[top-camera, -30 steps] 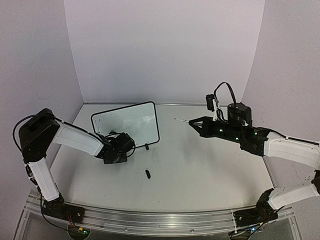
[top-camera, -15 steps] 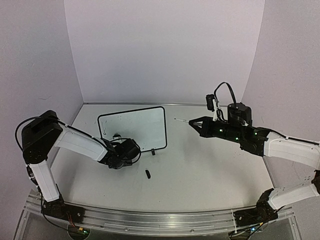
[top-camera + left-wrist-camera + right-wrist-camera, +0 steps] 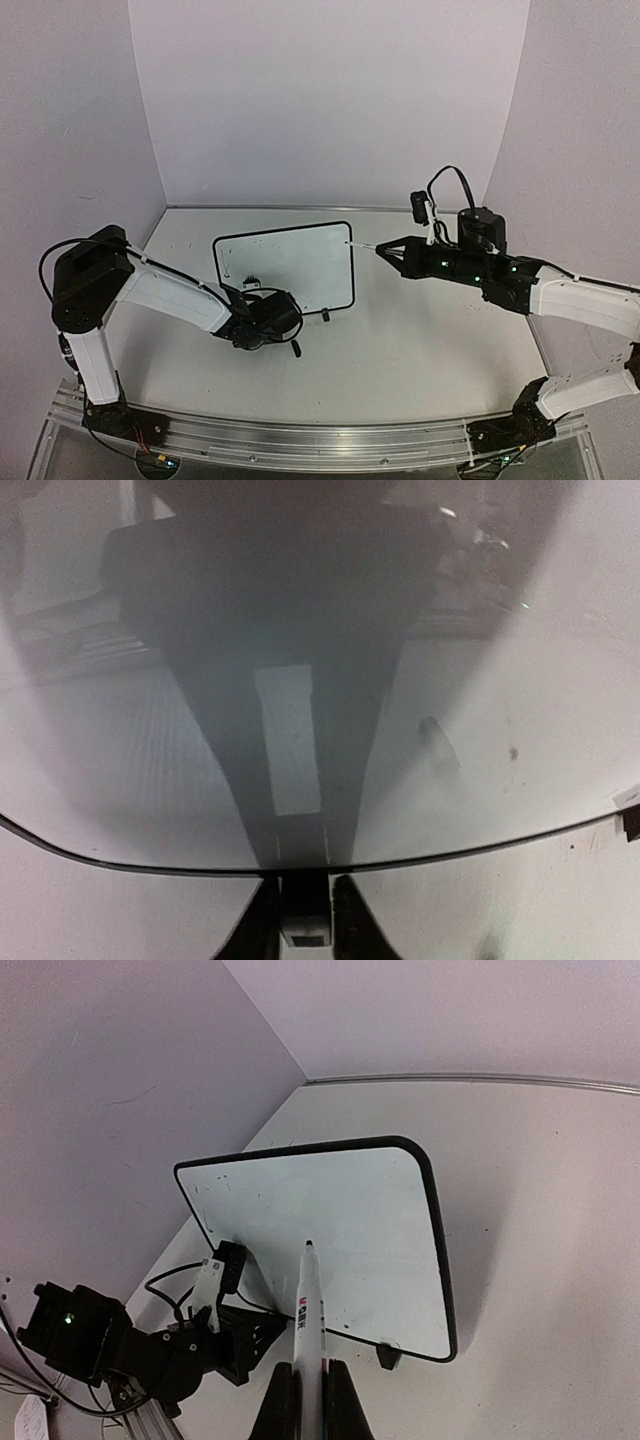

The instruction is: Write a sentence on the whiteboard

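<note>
Evidently unstarted: whiteboard (image 3: 340, 1210) blank; left claw (image 3: 302, 920) clamps its lower edge, right claw (image 3: 308, 1378) grips marker (image 3: 308, 1305), sentence outstanding.

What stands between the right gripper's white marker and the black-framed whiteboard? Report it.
Nothing visible. The right gripper holds the slim white marker, tip aimed at the white face of the black-framed white rectangular whiteboard; the left gripper clamps only its lower edge, off that path.
</note>
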Robot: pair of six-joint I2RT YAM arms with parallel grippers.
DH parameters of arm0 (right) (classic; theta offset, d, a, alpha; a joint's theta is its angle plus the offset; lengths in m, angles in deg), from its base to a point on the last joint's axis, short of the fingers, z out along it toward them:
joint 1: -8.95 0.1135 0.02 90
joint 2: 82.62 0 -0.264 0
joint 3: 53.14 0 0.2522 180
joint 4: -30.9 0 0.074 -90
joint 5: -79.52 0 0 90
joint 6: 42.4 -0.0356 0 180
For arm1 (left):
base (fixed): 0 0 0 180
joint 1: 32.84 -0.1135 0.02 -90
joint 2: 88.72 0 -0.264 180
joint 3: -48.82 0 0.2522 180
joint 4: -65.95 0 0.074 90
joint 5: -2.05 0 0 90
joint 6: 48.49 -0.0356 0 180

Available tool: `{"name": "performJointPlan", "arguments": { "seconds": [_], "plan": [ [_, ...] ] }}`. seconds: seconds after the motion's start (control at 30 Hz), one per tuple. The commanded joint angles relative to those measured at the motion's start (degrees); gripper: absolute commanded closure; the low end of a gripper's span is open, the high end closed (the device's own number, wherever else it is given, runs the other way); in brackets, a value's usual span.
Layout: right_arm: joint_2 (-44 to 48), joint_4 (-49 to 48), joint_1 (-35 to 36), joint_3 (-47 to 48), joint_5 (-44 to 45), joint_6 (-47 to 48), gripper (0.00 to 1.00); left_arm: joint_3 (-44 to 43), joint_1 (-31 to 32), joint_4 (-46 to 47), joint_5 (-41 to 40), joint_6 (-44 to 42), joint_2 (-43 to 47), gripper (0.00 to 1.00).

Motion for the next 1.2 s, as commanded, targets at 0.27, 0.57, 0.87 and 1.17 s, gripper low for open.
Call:
{"name": "performJointPlan", "arguments": {
  "seconds": [0.27,0.57,0.87,1.17],
  "plan": [
    [6.21,2.79,-0.08,0.56,-17.04,-0.08,1.00,2.31,2.50,-3.24,5.93,-6.68,15.32,0.23],
    [5.17,9.27,-3.28,5.31,-28.39,-0.92,1.00,9.83,2.64,5.96,25.51,-27.25,37.16,0.17],
    [3.39,12.93,-2.45,8.45,-35.47,-4.17,1.00,4.30,-1.35,14.42,52.65,-32.53,44.29,0.03],
    [0.84,9.35,3.99,10.97,-37.11,-5.96,1.00,-0.97,-3.68,27.08,68.00,-30.59,37.09,0.00]
  ]
}}
